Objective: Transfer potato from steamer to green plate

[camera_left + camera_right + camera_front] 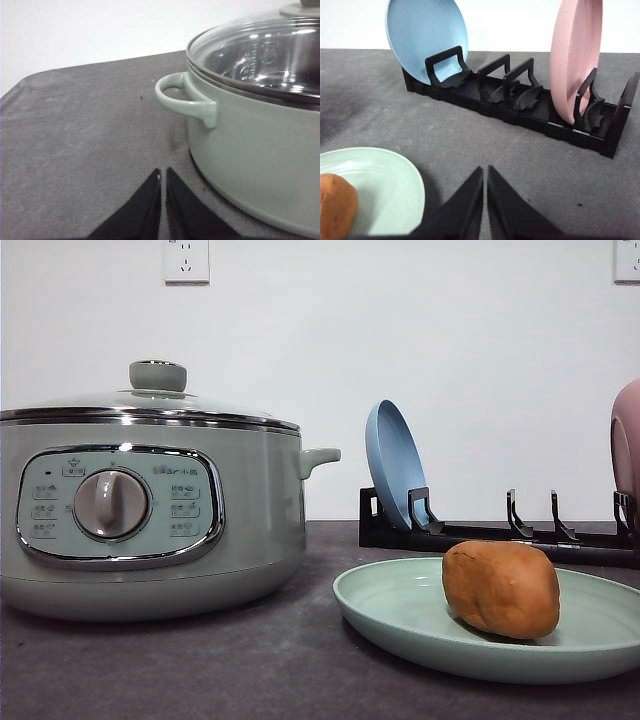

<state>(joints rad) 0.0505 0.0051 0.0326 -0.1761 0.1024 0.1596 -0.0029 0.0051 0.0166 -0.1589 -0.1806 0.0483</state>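
The orange-brown potato (pixel 501 588) lies on the pale mint-green plate (pixel 400 605) at the front right of the table; its edge also peeks in as potato (pixel 335 204) on the green plate (pixel 385 180). The sage-green steamer (pixel 150 505) stands at the left with its glass lid on, and its side handle and lid appear as steamer (pixel 250 140). My left gripper (pixel 163 175) is shut, empty, just above the mat beside the steamer's handle. My right gripper (pixel 485 172) is shut, empty, beside the plate and short of the rack.
A black dish rack (pixel 520 107) runs along the back right, holding an upright blue plate (pixel 422 37) and a pink dish (pixel 575 60). The same rack (pixel 500 532) and blue plate (pixel 393 465) stand behind the green plate. Dark grey mat (pixel 90 140) covers the table.
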